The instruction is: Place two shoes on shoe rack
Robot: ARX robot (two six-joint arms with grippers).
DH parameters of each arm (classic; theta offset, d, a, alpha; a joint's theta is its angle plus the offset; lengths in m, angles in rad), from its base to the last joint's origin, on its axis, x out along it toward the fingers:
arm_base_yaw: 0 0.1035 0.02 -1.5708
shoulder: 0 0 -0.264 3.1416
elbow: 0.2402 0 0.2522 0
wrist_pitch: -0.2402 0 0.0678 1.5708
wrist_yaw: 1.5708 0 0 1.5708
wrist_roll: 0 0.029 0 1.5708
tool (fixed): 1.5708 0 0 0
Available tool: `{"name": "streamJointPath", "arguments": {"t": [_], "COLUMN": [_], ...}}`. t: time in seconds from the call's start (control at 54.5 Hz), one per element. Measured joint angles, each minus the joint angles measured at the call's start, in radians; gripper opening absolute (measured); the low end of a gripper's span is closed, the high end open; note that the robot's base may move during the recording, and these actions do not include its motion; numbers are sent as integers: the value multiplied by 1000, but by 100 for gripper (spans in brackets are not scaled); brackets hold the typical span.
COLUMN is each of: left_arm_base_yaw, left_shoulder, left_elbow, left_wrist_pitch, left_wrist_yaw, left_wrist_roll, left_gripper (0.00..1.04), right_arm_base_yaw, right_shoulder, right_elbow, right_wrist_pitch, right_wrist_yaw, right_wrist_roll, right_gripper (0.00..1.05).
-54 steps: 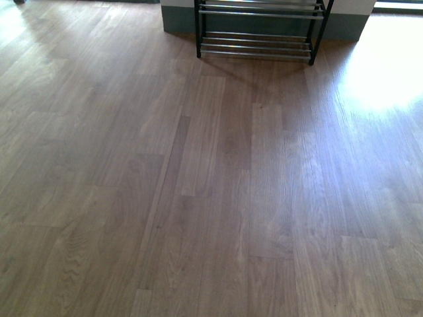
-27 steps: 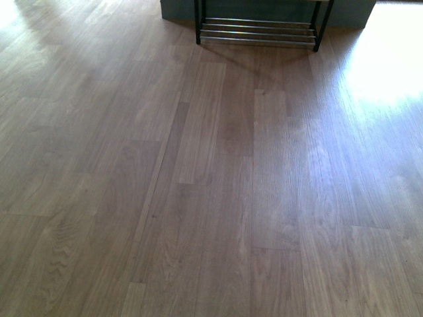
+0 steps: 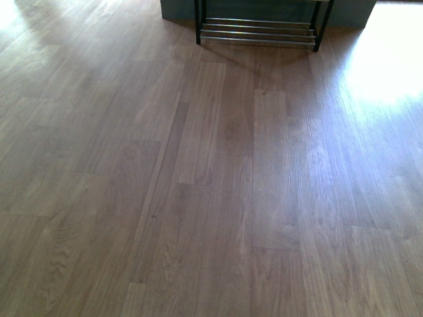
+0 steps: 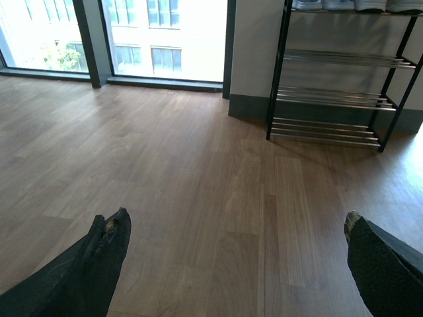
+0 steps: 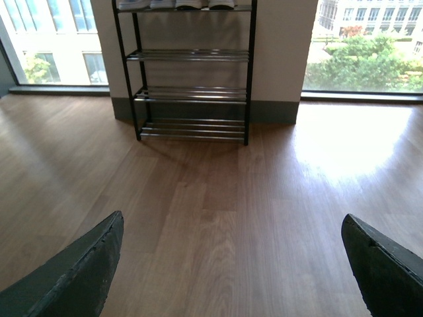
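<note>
The shoe rack [image 5: 192,92], black frames with chrome rods, stands against a white wall pillar across the wooden floor. On its top tier, cut by the picture's edge, rest shoes [image 5: 175,4] with white soles. The left wrist view shows the same shoe rack [image 4: 337,99] and those shoes [image 4: 344,4]. The front view catches only the shoe rack's [image 3: 258,33] lowest rods. My left gripper [image 4: 234,218] is open over bare floor, with nothing between its fingers. My right gripper [image 5: 231,218] is open too, empty, well short of the rack. No shoe lies on the floor in view.
Tall windows [image 4: 165,39] flank the pillar, with another window [image 5: 363,46] on the other side. A bright sun patch [image 3: 383,59] lies on the floor to the right of the rack. A grey skirting [image 5: 271,111] runs along the pillar's base.
Compared with one second ago, the rack sits higher in the front view, so only its lowest tier shows. Nothing differs over the last half second.
</note>
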Motion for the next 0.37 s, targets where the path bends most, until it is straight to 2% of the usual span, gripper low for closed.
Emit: {"name": "streamJointPath", "arguments": {"t": [0.367], "left_arm_base_yaw": [0], "left_shoulder": [0], "left_elbow": [0], "left_wrist_pitch": [0], "left_wrist_yaw": [0], "left_wrist_roll": [0], "left_gripper": [95], "right_arm_base_yaw": [0], "right_shoulder": [0], "right_elbow": [0], "right_wrist_pitch": [0], "right_wrist_yaw": [0], "right_wrist_roll": [0], "right_gripper": [96]}}
